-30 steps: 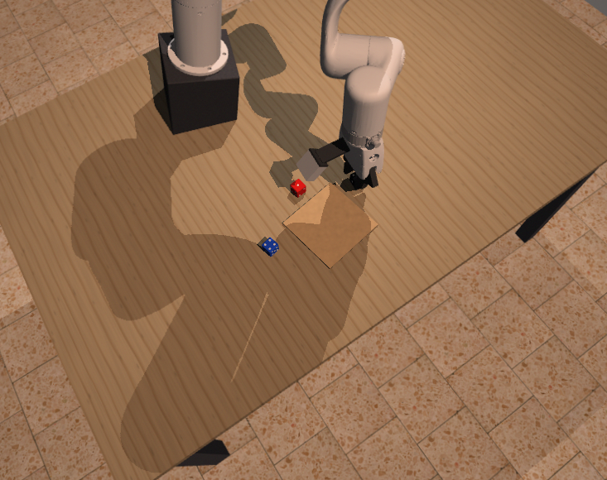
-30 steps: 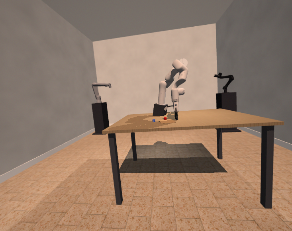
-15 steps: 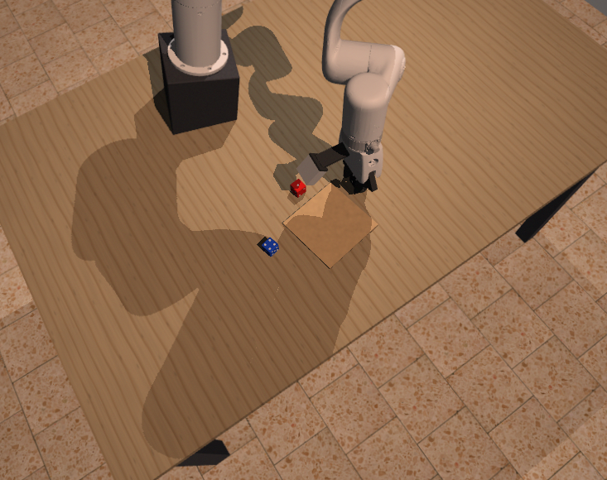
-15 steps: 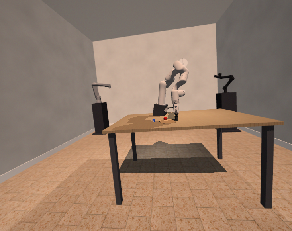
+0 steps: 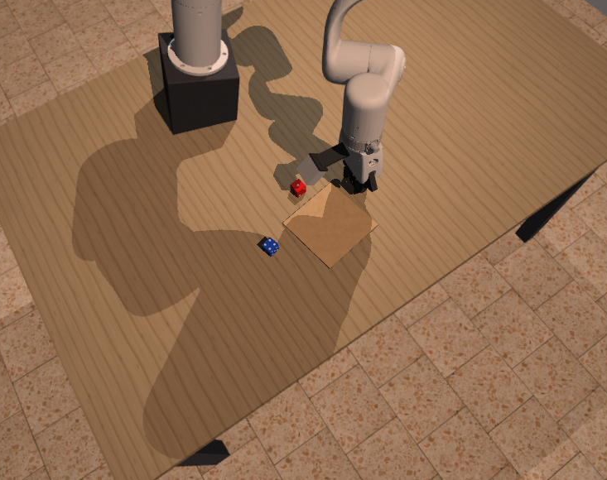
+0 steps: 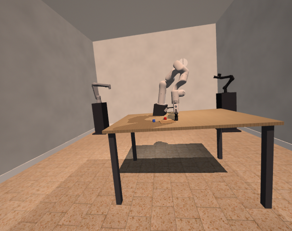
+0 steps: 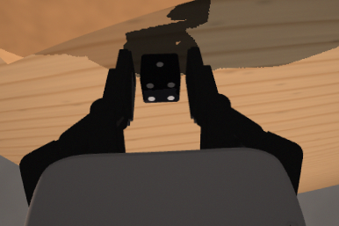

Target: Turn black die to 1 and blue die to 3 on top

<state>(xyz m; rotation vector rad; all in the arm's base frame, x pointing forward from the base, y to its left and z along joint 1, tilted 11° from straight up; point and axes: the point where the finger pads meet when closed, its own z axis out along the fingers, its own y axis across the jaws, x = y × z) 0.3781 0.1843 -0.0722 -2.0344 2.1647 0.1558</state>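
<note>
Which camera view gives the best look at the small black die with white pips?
The wrist view: there the black die shows its pips, between the black gripper fingers with gaps either side. In the top view it can't be told apart from the dark fingertips; nor in the exterior view, where everything is tiny.

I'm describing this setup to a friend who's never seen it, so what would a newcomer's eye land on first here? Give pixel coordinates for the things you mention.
Probably the big pale arm [image 5: 363, 100] [image 6: 175, 95], reaching down over the wooden table [image 5: 464, 100] [image 6: 223, 117] beside the tan square mat [image 5: 329, 228] [image 6: 167, 122]. Next, the bright red die [image 5: 298, 187] [image 6: 165, 118] and the blue die [image 5: 270, 246] [image 6: 153, 120], both on the bare wood off the mat. Up close, the black die [image 7: 160, 72] sits between the open fingers of the end effector [image 5: 361, 187] [image 6: 176, 119] [image 7: 160, 63].
</note>
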